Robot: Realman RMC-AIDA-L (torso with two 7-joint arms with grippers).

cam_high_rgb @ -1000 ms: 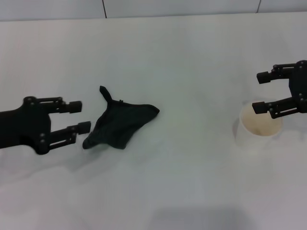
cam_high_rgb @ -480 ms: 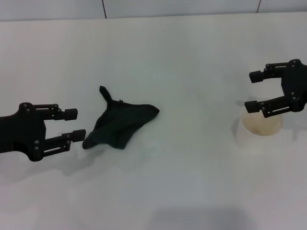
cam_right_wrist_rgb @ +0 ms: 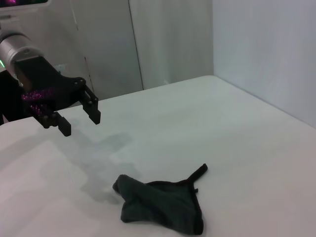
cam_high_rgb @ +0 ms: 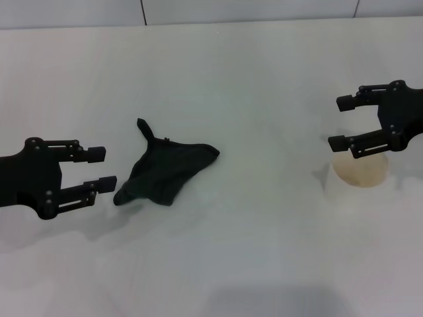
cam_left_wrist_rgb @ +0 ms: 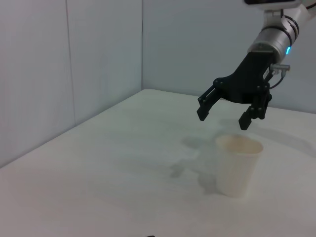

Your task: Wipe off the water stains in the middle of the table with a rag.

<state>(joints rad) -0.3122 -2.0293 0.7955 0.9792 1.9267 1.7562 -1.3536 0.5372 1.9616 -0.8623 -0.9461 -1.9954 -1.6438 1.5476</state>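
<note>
So you're looking at the rag (cam_high_rgb: 163,174) lying crumpled on the table (cam_high_rgb: 251,79), with 1 thin corner sticking out away from the robot. Using the rag as the anchor for everything: your left gripper (cam_high_rgb: 97,170) is sitting just beside it on the robot's left, lifted off the tabletop, with its 2 fingers partly open and pointing at the cloth. Nothing is between them, and it isn't touching the rag, with the nearer fingertip well above the level of the rag's near-left corner.

Your right gripper (cam_high_rgb: 342,123) is hanging well apart from the rag on the robot's right. Its 2 fingers are spread wide, holding nothing, and it's hovering right above a white cup (cam_high_rgb: 357,176) with a tan inside. In the left wrist view you're seeing that same right gripper (cam_left_wrist_rgb: 224,113) floating over the cup (cam_left_wrist_rgb: 237,166) with a clear gap between fingertips and rim.

From the right wrist view you're getting the rag (cam_right_wrist_rgb: 165,205) and the left gripper (cam_right_wrist_rgb: 80,117) raised above the table beyond it.

I can't make out any water stains anywhere.
</note>
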